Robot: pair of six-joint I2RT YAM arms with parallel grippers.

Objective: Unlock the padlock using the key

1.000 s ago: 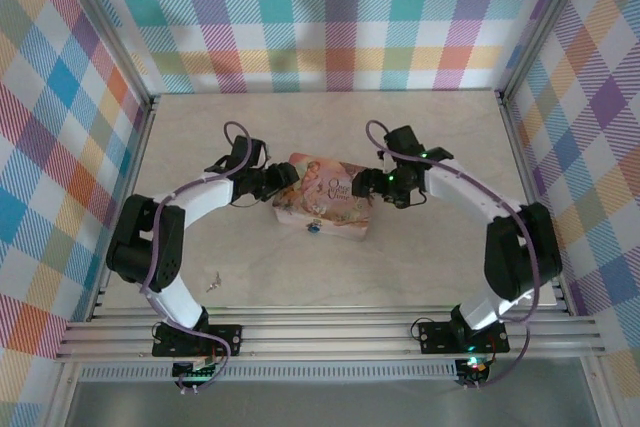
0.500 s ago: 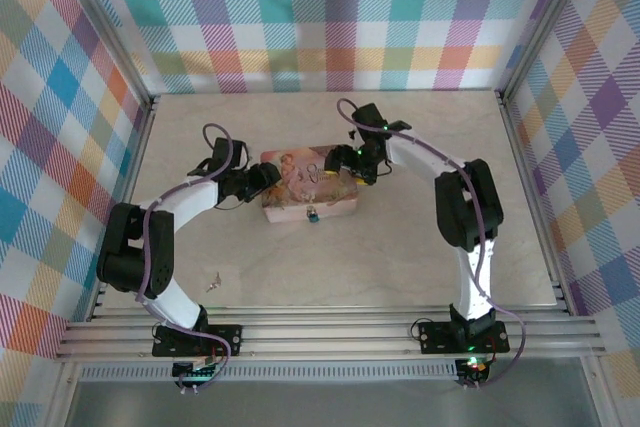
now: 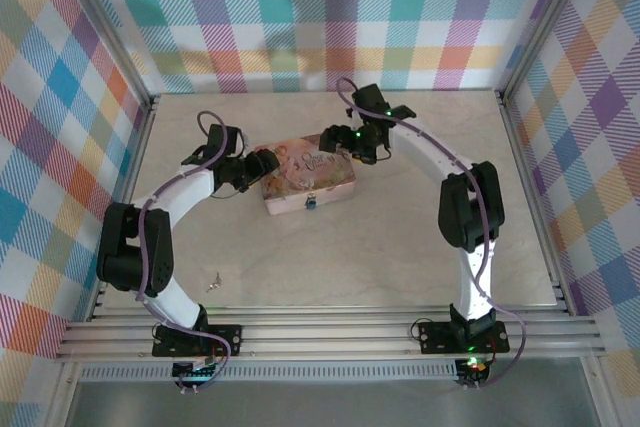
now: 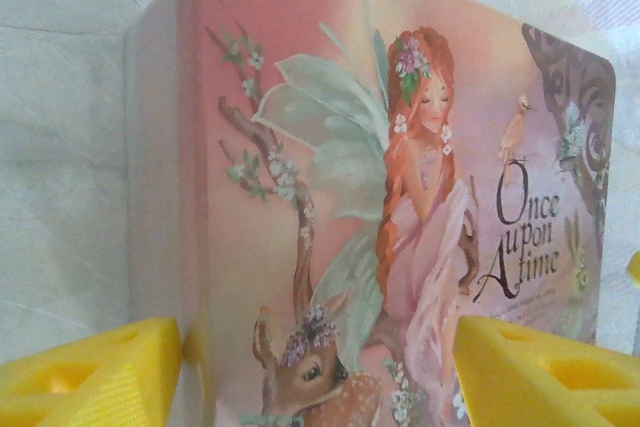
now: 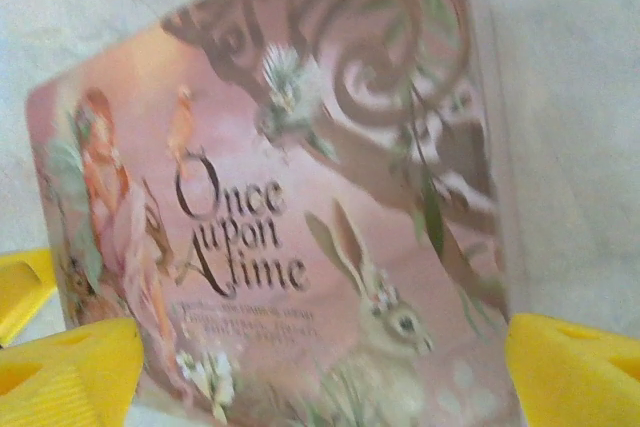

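The padlock (image 3: pixel 311 206) hangs at the front wall of the pink pictured tin box (image 3: pixel 308 179), small and bluish. The key (image 3: pixel 213 282) lies by itself on the table near the left arm's base, far from both grippers. My left gripper (image 3: pixel 258 169) is at the box's left end. In the left wrist view it (image 4: pixel 320 372) stands open, its yellow fingertips (image 4: pixel 90 377) spread over the lid (image 4: pixel 300 147). My right gripper (image 3: pixel 333 143) is at the box's back right corner. In the right wrist view it (image 5: pixel 320 372) is open wide over the lid (image 5: pixel 300 197).
The box sits at mid-table, turned slightly, with open tabletop (image 3: pixel 420 237) in front and to the right. Checked walls (image 3: pixel 330 17) close off the back and sides. An aluminium rail (image 3: pixel 330 332) runs along the near edge.
The box has slid toward the back left and turned a little. Both arms reached farther back with it, and both sets of fingers have spread wider.
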